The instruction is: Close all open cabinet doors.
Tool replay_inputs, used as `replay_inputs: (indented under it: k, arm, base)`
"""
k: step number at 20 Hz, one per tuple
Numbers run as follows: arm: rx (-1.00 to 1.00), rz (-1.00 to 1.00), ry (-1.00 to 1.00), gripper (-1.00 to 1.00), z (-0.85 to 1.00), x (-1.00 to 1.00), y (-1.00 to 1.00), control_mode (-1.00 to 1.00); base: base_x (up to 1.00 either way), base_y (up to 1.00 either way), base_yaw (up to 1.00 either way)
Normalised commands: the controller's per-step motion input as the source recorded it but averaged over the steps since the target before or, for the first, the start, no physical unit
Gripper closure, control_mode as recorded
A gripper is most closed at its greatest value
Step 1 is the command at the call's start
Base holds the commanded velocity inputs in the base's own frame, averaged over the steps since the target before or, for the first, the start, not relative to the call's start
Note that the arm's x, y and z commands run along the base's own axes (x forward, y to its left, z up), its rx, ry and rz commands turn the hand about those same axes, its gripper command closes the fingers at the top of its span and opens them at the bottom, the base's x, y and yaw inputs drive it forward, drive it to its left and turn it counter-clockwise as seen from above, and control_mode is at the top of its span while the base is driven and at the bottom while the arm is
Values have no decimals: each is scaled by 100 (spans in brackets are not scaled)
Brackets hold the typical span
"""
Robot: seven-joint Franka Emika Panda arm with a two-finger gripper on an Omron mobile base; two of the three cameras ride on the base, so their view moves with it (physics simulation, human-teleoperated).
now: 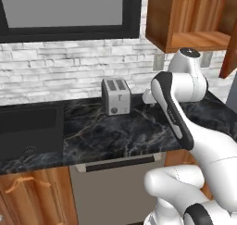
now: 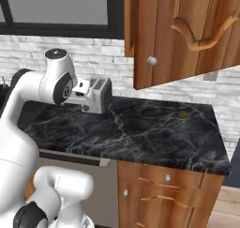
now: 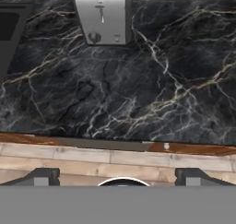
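Open cabinet door [image 2: 187, 34] hangs swung out above the right end of the counter [image 2: 154, 133], knob [image 2: 152, 61] near its lower left corner. Gripper [image 3: 118, 174], jaws spread and empty, points down near the toaster [image 3: 104, 15]. Advised: raise the hand, then push the door's outer face shut

Black marble countertop with pale veins [image 1: 115, 131] across frame centre. White-grey brick backsplash wall [image 1: 60, 71] behind. Dark-framed window [image 1: 69, 11] upper left. Dark recessed sink [image 1: 28, 131] left edge. Reddish-brown wooden under-counter drawers [image 2: 164, 194] lower right.
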Motion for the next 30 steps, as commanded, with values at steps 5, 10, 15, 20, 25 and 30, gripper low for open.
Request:
replay_inputs:
  k: [5, 10, 15, 20, 25, 30]
  arm:
    - [0, 0, 0, -100, 0, 0, 0, 100]
    - [0, 0, 0, -100, 0, 0, 0, 100]
    - [0, 0, 0, -100, 0, 0, 0, 100]
    - [0, 0, 0, -100, 0, 0, 0, 100]
    - [0, 0, 0, -100, 0, 0, 0, 100]
    - [0, 0, 0, -100, 0, 0, 0, 100]
  base:
    - [-49, -40, 0]
    - [-12, -9, 0]
    - [0, -13, 0]
    - [9, -10, 0]
    - [26, 0, 0]
    - [28, -14, 0]
